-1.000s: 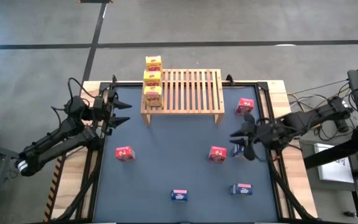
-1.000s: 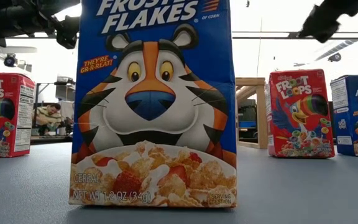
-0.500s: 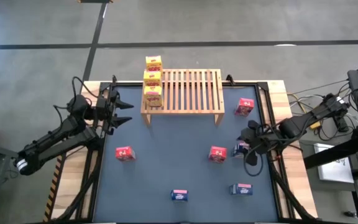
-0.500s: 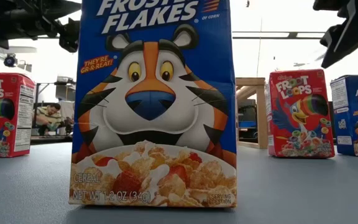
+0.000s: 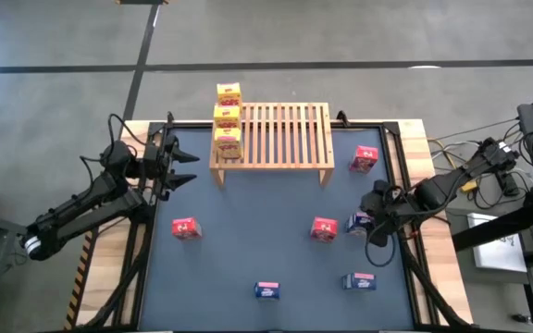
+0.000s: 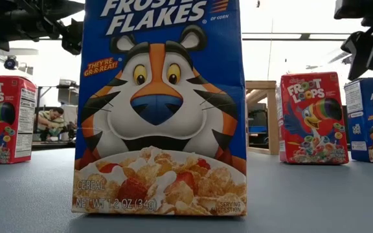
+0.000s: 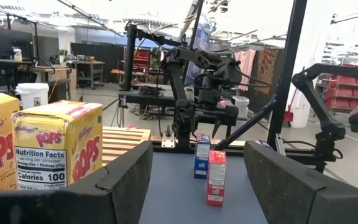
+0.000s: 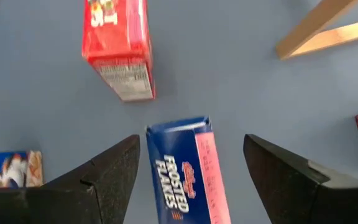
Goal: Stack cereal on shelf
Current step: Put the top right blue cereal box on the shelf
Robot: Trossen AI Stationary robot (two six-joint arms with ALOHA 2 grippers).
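Three yellow cereal boxes (image 5: 228,118) stand in a row on the left end of the wooden slatted shelf (image 5: 285,134) at the table's far side. Red boxes (image 5: 185,228) (image 5: 323,228) (image 5: 365,158) and blue boxes (image 5: 266,290) (image 5: 359,281) stand upright on the grey table. My right gripper (image 8: 191,143) is open and points down over another blue box (image 8: 182,171) near the right edge. Its fingers stand on either side of the box without touching it. My left gripper (image 5: 181,166) waits open by the shelf's left end.
A black frame (image 5: 398,185) runs around the table. The shelf's right two thirds (image 5: 290,129) hold nothing. A red box (image 8: 118,46) stands close beside the blue one under my right gripper. The low view is mostly filled by a blue box (image 6: 160,107).
My right gripper has drawn back toward the table's right edge, tipped downward and come lower, and now hangs over the blue box beside the red one. No box has moved.
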